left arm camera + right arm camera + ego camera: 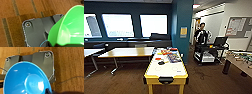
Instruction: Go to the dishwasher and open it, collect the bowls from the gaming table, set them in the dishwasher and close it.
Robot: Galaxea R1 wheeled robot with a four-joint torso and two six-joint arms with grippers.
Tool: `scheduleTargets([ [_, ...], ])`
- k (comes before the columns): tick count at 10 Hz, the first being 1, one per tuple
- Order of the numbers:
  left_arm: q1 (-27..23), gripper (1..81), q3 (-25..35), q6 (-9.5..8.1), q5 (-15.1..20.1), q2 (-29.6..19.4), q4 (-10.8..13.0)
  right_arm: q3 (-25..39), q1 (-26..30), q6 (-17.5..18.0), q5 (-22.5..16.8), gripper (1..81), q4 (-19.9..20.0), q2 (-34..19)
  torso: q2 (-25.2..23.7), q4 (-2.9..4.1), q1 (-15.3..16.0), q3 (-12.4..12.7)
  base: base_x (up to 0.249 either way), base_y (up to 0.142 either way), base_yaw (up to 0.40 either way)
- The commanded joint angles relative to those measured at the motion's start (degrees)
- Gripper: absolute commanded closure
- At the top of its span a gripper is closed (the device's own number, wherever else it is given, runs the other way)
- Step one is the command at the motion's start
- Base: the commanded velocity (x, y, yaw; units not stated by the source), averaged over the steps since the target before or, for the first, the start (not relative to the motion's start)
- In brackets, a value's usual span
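Head view: the gaming table [166, 68], white-topped with a yellow rim and a black slot at its near end, stands at the lower centre of the frame on brown carpet [121, 82]. Its far half carries a clutter of coloured items [167, 55] too blurred to identify. To its left, at mid-frame, stands a wooden-topped table [126, 52] below a row of bright windows [134, 25] in a dark teal wall. A teal pillar [182, 27] rises behind the gaming table. To the right of the pillar, a person [201, 33] stands behind a black cart [209, 51] bearing a dark screen. The green field of a table-football table [241, 58] enters at the right edge. Left wrist view: the lime green bowl [70, 27] occupies the right side of the frame, above carpet; it appears to be carried at the left gripper, though whether the fingers pinch it cannot be told. Right wrist view: the blue bowl [26, 79] occupies the lower left of the frame, its hollow facing the camera; it appears carried at the right gripper, and the finger state likewise cannot be told.
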Motion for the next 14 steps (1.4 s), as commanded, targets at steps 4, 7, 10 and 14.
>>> scheduleTargets([
  [4, -2.12, 81.1, -7.57, -1.02, 1.63, 4.96, -1.75, -0.31, 2.04, -0.2, -1.94, 81.1, -0.57, -0.04, 0.0, 0.0, -0.02, 0.0, 0.0, 0.0, -0.4],
  [7, -2.04, 81.1, -9.5, -1.02, 1.54, 6.19, -3.51, -0.31, 2.04, -0.19, -1.94, 81.1, -1.35, 0.57, 0.0, 0.0, 0.0, 0.0, 0.0, 0.0, -0.4],
  [10, -1.94, 81.1, -11.52, -1.02, 1.54, 7.6, -3.86, -0.31, 2.22, -0.19, -1.94, 81.1, -1.71, 1.19, 0.0, 0.0, -0.02, 0.0, 0.0, 0.0, -0.4],
  [14, -1.69, 81.1, -13.29, -1.02, 1.54, 8.21, -3.77, -4.52, 1.95, -0.11, -1.94, 81.1, -1.97, 1.19, 0.0, 0.0, -0.02, 0.0, 0.0, 0.0, -0.4],
])
